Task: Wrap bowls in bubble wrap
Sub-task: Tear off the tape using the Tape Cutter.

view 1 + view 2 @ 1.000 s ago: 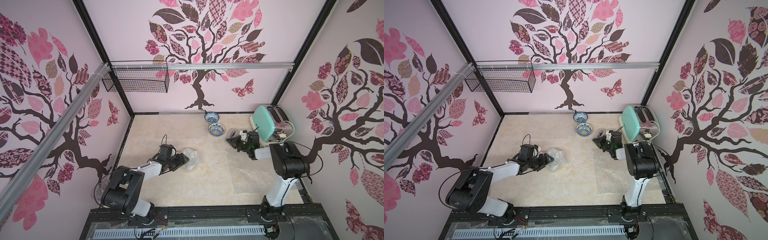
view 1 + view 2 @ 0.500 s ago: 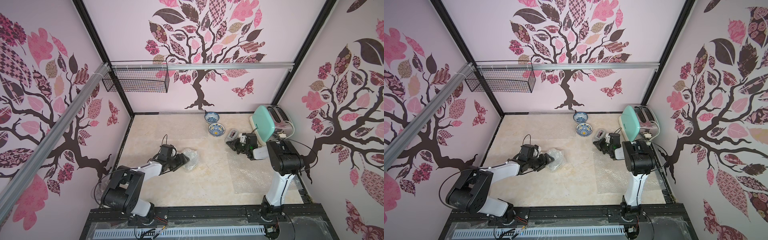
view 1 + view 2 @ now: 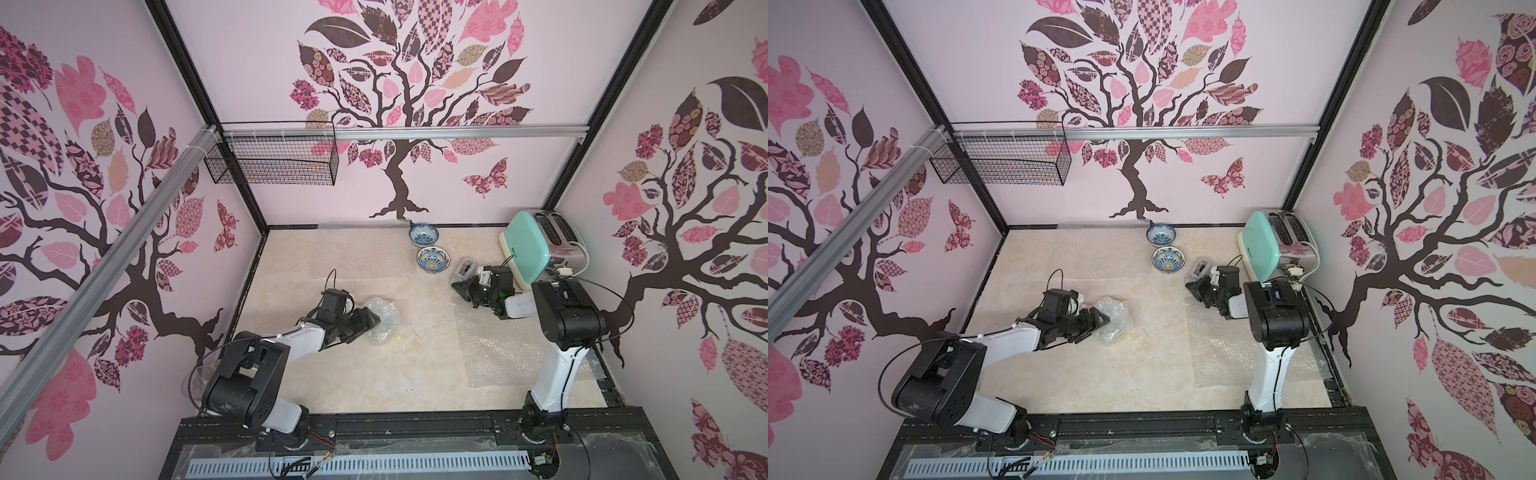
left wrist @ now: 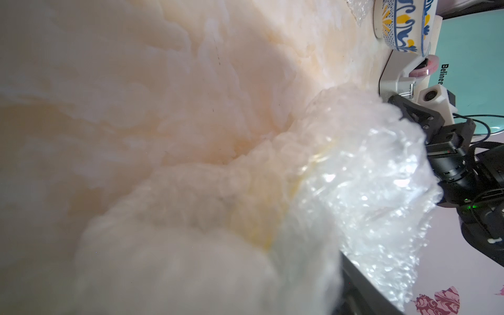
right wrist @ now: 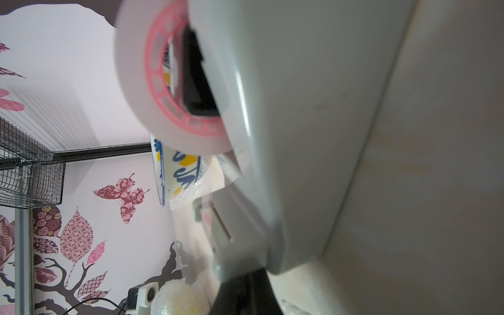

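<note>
You are working over a beige marble-look tabletop boxed in by pink walls with tree decals; take 6 o'clock as the arm bases and 12 o'clock as the far wall. Nearest you, the left arm is reaching in from 7 o'clock, and your left gripper is standing with its jaws spread wide and clasping the wrapped bundle, which is sitting on the table just to the 9 o'clock side of centre. In the left wrist view that bundle is filling the space between the fingers, with a yellow tint showing through the crumpled plastic, so one bowl is lying inside it. At 4 o'clock a flat bubble wrap sheet is lying spread out beside the right arm's base. Farther in, your right gripper is hovering over that sheet's far edge with its jaws together, right against the grey tape dispenser at 1 o'clock; you cannot tell whether it is pinching anything. Just beyond, at 12 o'clock, the yellow-accented bowl is sitting upright and unwrapped, with the blue-and-white bowl just behind it, near but not touching. A mint-fronted toaster is standing at 2 o'clock. A second strip of bubble wrap is lying along the far wall, and a wire basket is hanging above at 11 o'clock.
</note>
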You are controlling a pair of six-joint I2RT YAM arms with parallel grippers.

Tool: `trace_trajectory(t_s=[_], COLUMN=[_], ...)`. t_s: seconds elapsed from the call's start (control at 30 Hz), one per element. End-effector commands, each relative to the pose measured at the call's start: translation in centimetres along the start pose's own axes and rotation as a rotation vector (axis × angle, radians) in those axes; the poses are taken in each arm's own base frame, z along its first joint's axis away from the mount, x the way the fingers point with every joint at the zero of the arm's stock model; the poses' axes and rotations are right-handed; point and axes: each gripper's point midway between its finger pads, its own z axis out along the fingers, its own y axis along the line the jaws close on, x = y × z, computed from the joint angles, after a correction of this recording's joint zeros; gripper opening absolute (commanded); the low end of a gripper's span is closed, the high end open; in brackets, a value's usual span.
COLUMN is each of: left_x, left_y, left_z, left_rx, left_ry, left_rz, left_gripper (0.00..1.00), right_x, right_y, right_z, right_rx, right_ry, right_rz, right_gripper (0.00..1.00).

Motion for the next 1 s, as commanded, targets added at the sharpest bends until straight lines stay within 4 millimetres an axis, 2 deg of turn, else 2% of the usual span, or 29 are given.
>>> trace_trajectory(t_s=[0.0,0.33,0.43,0.53,0.63,0.77,0.87,0.97], left_x=[0.0,0.0,0.0,0.1,-0.1,-0.2,-0.2,-0.3], left_y=[-0.2,-0.2,-0.3,-0.3,-0.4,-0.7,-0.7,-0.7], left_z=[0.3,0.2,0.2,0.1,0.1,-0.1,-0.2,-0.2], left_rx=[0.0,-0.001,0.002,0.003,0.005,0.006,0.002,0.002], left_ry=[0.009,0.009,0.008,0.009,0.006,0.002,-0.001,-0.003], left_rz=[0.012,0.015,0.016,0.016,0.018,0.023,0.027,0.029], left_gripper=[0.75,0.75,0.75,0.75,0.75,0.75,0.75,0.75], right_x=[2.0,2.1,1.9,1.5,1.4,2.6,4.3,7.1], right_y=[-5.4,-6.4,-5.7,-3.9,-1.0,4.9,10.1,14.7], right_z=[0.3,0.3,0.3,-0.1,-0.7,-1.8,-3.1,-4.3], right_rx=[0.184,0.29,0.274,0.254,0.202,0.082,-0.047,-0.167], right_ry=[0.033,0.014,0.012,0.002,-0.006,0.014,0.034,0.076], right_rz=[0.114,0.117,0.096,0.051,0.0,-0.131,-0.264,-0.405], right_gripper=[0.0,0.0,0.0,0.0,0.0,0.0,0.0,0.0])
